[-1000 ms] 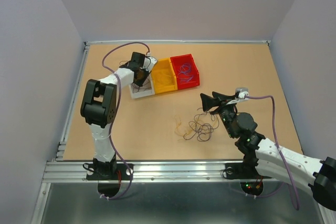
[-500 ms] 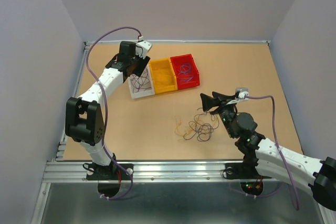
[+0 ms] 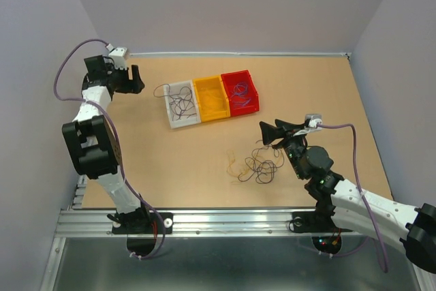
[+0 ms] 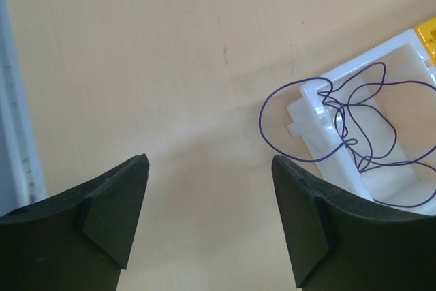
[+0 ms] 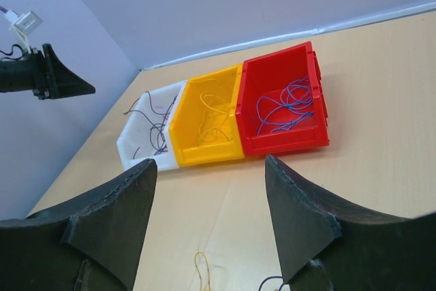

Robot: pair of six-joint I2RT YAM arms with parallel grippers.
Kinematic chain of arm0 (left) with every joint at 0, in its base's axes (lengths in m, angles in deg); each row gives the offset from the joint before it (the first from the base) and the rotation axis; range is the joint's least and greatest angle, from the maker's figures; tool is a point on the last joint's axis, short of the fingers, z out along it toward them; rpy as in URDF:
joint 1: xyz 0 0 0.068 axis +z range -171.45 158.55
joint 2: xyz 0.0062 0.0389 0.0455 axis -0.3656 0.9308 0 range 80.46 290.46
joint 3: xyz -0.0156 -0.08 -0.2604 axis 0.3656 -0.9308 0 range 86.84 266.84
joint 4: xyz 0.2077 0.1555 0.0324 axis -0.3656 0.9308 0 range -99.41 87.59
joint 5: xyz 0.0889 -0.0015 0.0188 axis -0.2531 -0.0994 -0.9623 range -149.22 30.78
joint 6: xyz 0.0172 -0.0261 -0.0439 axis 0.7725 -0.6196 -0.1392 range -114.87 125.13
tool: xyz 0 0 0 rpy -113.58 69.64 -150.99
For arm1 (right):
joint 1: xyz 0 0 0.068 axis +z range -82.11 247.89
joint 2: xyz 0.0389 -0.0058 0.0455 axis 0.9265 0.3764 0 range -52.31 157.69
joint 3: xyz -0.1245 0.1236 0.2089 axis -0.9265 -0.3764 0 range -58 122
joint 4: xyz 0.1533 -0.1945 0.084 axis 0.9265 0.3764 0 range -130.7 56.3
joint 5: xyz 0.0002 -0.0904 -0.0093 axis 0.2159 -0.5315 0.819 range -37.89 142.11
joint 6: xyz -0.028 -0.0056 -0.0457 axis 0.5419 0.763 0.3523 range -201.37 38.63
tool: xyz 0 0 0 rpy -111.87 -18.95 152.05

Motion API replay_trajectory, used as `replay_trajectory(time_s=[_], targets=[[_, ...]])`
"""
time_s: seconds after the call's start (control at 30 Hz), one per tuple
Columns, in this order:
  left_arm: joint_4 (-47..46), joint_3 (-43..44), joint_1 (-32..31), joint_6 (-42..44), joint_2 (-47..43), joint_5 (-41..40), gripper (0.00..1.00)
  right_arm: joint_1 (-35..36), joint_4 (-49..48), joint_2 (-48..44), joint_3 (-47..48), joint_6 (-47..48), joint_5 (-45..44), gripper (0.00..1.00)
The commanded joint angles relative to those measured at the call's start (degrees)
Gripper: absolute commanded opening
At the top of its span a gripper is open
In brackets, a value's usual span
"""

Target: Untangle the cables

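the left gripper (image 3: 131,80) has swung away from the white bin (image 3: 184,125) to the table's (image 3: 170,161) far left corner, jaws spread wide, holding nothing. the right gripper (image 3: 271,132) hangs released too, just beside the tangled cables (image 3: 257,166) lying mid-table toward the near edge. dark wires (image 3: 180,103) sit in the white bin, yellow wires (image 5: 211,117) in the yellow bin (image 3: 216,116), purple wires (image 3: 240,90) in the red bin (image 3: 245,110). the left wrist view shows a dark loop (image 4: 272,124) draped over the white rim; only the top view shows the whole tangle.
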Motion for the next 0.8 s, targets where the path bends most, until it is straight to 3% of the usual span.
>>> replay_trajectory(time_s=[0.0,0.13,0.37,0.63,0.77], targets=[[1.71,3.64,3.35,-3.48,8.49,20.44,0.82,0.13,-2.23,0.36,-0.16,0.34,0.1,0.7],[7.95,8.31,4.41,-1.29,14.04,29.49,0.81,0.13,-2.23,0.27,-0.16,0.52,-0.07,0.7],[8.75,10.94,4.41,-2.78,18.09,35.39,0.82,0.13,-2.15,0.01,-0.16,0.52,0.01,0.7],[2.52,12.36,4.14,-9.89,21.43,33.91,0.77,0.13,-2.14,0.53,-0.07,0.52,0.01,0.7],[2.34,14.11,3.44,-12.0,23.27,33.38,0.64,0.04,-2.06,0.89,0.01,0.52,-0.07,0.7]])
